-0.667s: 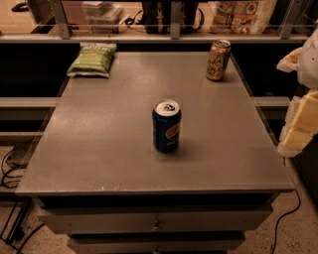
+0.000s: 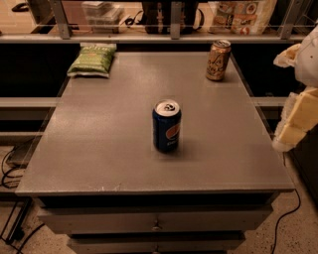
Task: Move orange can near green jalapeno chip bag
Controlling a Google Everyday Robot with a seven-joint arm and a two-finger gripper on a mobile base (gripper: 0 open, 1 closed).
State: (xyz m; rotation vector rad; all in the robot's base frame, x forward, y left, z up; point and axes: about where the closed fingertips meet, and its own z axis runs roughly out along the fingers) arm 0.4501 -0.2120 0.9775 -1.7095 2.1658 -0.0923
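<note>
The orange can stands upright at the far right corner of the table, tan-orange with dark lettering and a silver top, well apart from the green jalapeno chip bag lying flat at the far left. My gripper hangs beyond the right edge, on the can's side, I judge for a short reach; open or closed, I cannot tell

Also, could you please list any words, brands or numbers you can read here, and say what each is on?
Nothing reads as clear words.
Blue can: round red, white and blue logo, no legible words.
Orange can: dark markings, not legible.
Green chip bag: dark print, not legible.
Packets behind the table: print not legible.
Gripper, right of the table: no markings seen.
</note>
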